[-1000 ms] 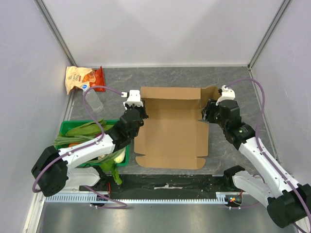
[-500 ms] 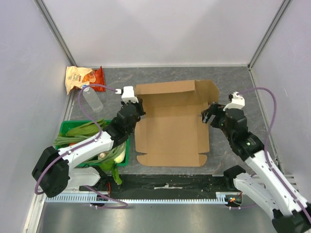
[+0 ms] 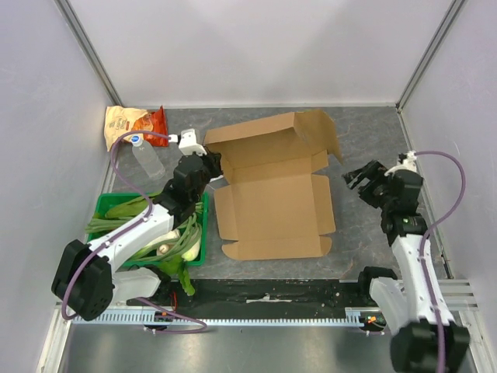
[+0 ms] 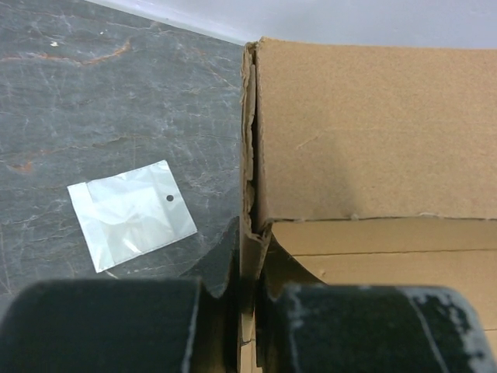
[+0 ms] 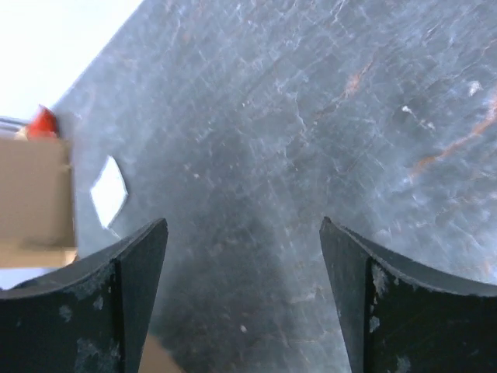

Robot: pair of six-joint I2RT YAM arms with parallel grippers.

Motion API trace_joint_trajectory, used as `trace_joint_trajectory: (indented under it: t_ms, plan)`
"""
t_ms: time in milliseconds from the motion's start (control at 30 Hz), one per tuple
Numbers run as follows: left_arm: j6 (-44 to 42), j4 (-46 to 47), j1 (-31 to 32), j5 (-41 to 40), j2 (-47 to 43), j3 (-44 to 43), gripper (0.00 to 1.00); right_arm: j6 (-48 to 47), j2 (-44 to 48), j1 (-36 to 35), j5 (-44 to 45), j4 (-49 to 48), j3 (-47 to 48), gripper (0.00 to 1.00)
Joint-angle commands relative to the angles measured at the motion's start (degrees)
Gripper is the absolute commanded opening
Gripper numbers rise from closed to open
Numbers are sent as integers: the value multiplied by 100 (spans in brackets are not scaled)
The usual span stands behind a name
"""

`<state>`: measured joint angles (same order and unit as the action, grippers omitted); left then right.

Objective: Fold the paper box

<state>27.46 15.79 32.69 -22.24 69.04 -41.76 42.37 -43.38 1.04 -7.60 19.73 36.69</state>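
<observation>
Paper box (image 3: 272, 206) at centre of table (image 3: 365, 132), back panel raised, left gripper (image 3: 211, 167) clenched on its edge at 10 o'clock, right gripper (image 3: 359, 179) spread wide, holding nothing, apart at 3 o'clock

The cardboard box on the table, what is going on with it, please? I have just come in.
Two robot arms are folding the paper box, which lies open on the table with its rear flap raised. The left claw is shut on the cardboard edge at the box's rear left corner. The right claw is open, over the table to the right of the box and apart from it. The fold is not yet done.
</observation>
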Motion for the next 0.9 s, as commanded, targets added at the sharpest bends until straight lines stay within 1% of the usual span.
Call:
trace_joint_trajectory:
  t_ms: [0, 33, 67, 100, 133, 167, 233, 267, 333, 433, 467, 533, 567, 600, 667, 867]
  plan:
    - [602, 152, -244, 518, -338, -237, 2, 1573, -680, 1616, -3586, -3027, -994, 85]
    - [681, 152, -280, 632, -364, -210, 2, 2077, -1081, 1793, -4009, -3958, -1414, 84]
    - [725, 170, -315, 720, -382, -193, 2, 2309, -1346, 1777, -4561, -5107, -1453, 85]
    - [769, 205, -376, 817, -408, -184, 2, 2598, -1593, 1655, -4706, -5476, -1428, 85]
    - [874, 214, -394, 1000, -426, -166, 2, 2775, -1891, 1306, -4725, -5801, -1427, 85]
    - [918, 223, -421, 1081, -426, -175, 2, 3012, -1964, 1111, -4673, -6649, -1488, 86]
    - [1041, 293, -447, 1247, -452, -149, 2, 3355, -2139, 716, -4602, -7069, -1472, 88]
    - [1077, 371, -447, 1309, -470, -122, 2, 3435, -2175, 644, -4532, -7392, -1498, 88]
    - [1121, 433, -456, 1424, -453, -87, 2, 3680, -2245, 617, -4400, -7658, -1576, 88]
    - [1208, 495, -474, 1512, -470, -26, 2, 4076, -2394, 626, -4260, -8421, -1699, 88]
    - [1235, 530, -482, 1529, -461, 27, 2, 4426, -2456, 626, -4250, -8981, -1717, 89]
    - [1296, 583, -491, 1573, -479, 62, 2, 4770, -2683, 626, -4364, -9563, -1718, 88]
    - [1305, 618, -491, 1600, -470, 71, 2, 5129, -2746, 617, -4391, -10158, -1726, 88]
    - [1323, 644, -500, 1635, -479, 71, 2, 5245, -2790, 617, -4426, -10381, -1726, 88]
    - [1376, 697, -500, 1714, -470, 97, 2, 5386, -2826, 582, -4426, -10594, -1753, 87]
    - [1411, 899, -500, 1934, -452, 168, 2, 5492, -2791, 301, -4347, -10761, -1770, 86]
